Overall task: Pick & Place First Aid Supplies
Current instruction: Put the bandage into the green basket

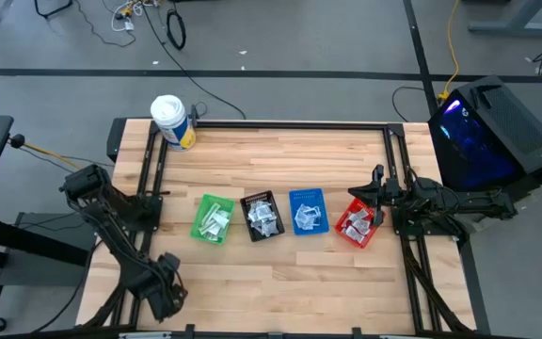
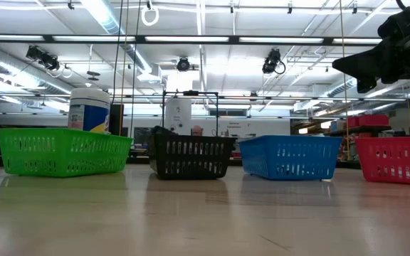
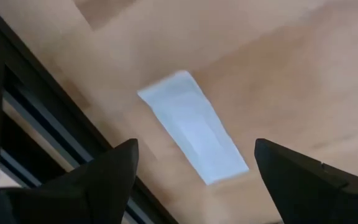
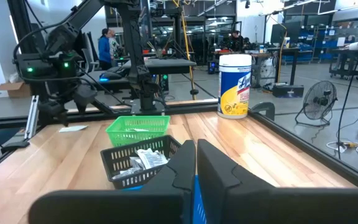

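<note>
A flat white strip packet (image 3: pixel 191 127) lies on the wooden table near its near left corner, beside the dark frame rail (image 3: pixel 42 124); the right wrist view shows this packet (image 4: pixel 73 129) too. My left gripper (image 3: pixel 194 146) hangs over it, pointing down and open, one finger on either side and clear of it. In the high view, my left gripper (image 1: pixel 167 294) hides the packet. More sachets fill the green bin (image 1: pixel 213 218), black bin (image 1: pixel 263 216), blue bin (image 1: pixel 307 211) and red bin (image 1: pixel 358 222). My right gripper (image 4: pixel 196 155) waits shut and level at the table's right side.
The four bins stand in a row across the table's middle. A white cylindrical tub (image 1: pixel 172 122) with a yellow-blue label stands at the far left corner. Black frame rails run along the table's left and right sides. Bare wood lies between the bins and the near edge.
</note>
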Robot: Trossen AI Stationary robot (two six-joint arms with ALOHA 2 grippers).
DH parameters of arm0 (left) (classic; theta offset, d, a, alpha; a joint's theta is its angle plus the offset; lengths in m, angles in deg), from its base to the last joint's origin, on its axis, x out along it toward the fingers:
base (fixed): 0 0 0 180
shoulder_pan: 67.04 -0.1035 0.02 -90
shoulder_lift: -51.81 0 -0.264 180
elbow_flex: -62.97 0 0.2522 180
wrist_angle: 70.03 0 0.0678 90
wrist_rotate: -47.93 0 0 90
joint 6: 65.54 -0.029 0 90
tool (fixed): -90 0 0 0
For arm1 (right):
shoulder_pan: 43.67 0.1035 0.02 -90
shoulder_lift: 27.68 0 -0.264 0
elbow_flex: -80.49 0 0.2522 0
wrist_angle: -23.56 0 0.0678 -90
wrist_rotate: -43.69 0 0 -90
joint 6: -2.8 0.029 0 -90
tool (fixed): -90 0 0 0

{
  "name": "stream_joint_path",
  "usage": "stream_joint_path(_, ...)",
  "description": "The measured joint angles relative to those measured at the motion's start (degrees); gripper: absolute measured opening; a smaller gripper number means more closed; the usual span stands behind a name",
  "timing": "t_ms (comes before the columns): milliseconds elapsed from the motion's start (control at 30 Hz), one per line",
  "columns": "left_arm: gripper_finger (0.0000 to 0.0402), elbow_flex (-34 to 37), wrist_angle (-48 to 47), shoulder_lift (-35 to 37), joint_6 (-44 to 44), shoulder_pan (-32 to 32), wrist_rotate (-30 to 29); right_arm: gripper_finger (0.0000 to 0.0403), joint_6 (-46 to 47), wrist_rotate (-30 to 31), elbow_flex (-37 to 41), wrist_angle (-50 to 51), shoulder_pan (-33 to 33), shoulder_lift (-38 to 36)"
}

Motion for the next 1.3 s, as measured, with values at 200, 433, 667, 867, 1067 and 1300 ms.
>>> stream_joint_path(200, 0.0328, 2.7, 0.3, 0.0, -1.6, 0.0, -0.6, 0.0023, 0.0, 0.0, 0.0, 0.0, 0.0, 0.0)
stream_joint_path(433, 0.0328, 5.1, 3.0, 0.0, -5.9, -0.1, -1.6, 0.0023, 0.0, 0.0, 0.0, 0.0, 0.0, 0.0)
stream_joint_path(667, 0.0328, 6.9, 5.9, 0.3, -7.1, -1.0, -1.7, 0.0023, 0.0, 0.0, 0.0, 0.0, 0.0, 0.0)
stream_joint_path(867, 0.0310, 7.0, 6.8, 0.2, -8.0, -1.3, -2.0, 0.0023, 0.0, 0.0, 0.0, 0.0, 0.0, 0.0)
stream_joint_path(1067, 0.0245, 7.0, 7.6, 0.1, -8.5, -1.4, -2.2, 0.0023, 0.0, 0.0, 0.0, 0.0, 0.0, 0.0)
stream_joint_path(1300, 0.0179, 6.9, 7.7, 0.1, -8.1, -1.4, -2.8, 0.0023, 0.0, 0.0, 0.0, 0.0, 0.0, 0.0)
